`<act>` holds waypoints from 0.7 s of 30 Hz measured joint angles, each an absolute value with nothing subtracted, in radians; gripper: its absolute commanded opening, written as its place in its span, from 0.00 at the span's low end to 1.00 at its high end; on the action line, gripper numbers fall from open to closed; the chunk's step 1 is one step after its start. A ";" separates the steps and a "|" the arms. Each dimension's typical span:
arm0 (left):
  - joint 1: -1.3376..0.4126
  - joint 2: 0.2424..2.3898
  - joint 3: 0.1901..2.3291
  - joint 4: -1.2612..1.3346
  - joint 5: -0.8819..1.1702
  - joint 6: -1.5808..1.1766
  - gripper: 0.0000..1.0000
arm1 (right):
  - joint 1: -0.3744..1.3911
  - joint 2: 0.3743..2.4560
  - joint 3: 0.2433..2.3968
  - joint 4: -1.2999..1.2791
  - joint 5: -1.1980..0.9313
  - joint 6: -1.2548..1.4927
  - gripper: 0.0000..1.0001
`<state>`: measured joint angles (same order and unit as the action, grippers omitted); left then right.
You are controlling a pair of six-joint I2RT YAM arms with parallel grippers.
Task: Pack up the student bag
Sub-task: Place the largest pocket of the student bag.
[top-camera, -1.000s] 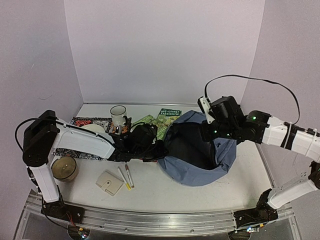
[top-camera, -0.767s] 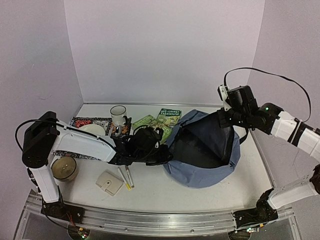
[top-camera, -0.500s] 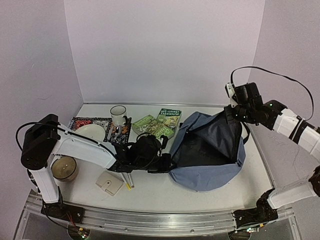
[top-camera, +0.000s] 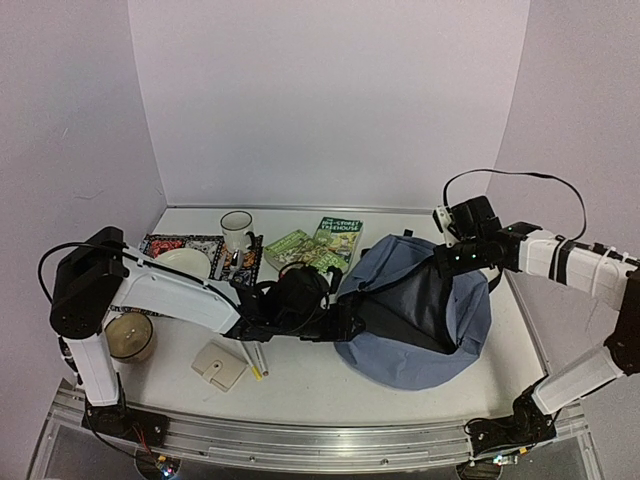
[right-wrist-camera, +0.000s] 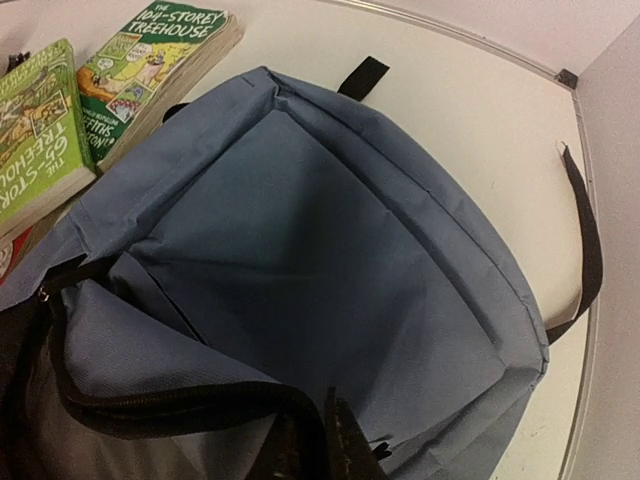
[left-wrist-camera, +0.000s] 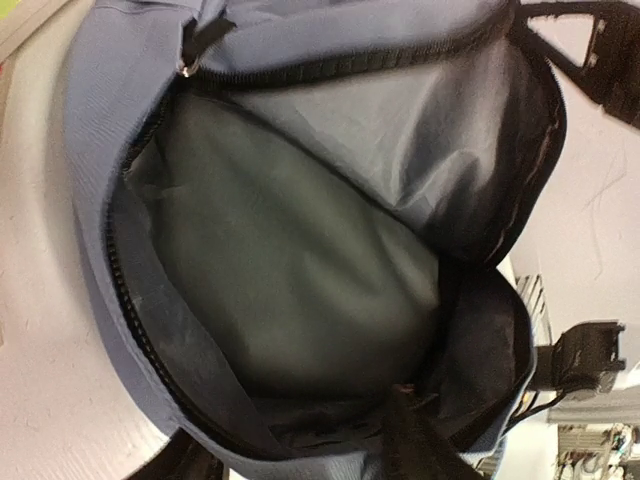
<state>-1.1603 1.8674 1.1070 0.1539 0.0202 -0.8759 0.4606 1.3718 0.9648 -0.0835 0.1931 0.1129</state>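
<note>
Beside left gripper (top-camera: 345,323), student bag (top-camera: 420,348), right gripper (top-camera: 443,268) pinching rim

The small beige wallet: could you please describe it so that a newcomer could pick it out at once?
From the blue-grey student bag on the right of the table, look left toward the near edge. There lies the wallet, just left of two pens. It alone is flat, squarish and beige; the tan jar further left is round.
</note>
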 measured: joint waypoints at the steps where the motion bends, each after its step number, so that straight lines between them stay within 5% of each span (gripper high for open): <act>1: -1.160 1.861 1.107 0.155 0.013 -0.873 0.65 | 0.461 1.380 0.959 -0.075 0.184 0.114 0.15; 8: -1.141 1.733 1.061 0.137 -0.056 -0.857 0.81 | 0.461 1.467 0.947 -0.021 0.203 0.122 0.24; 21: -0.957 1.488 0.874 0.052 -0.135 -0.863 0.94 | 0.456 1.440 0.949 -0.050 0.111 0.149 0.75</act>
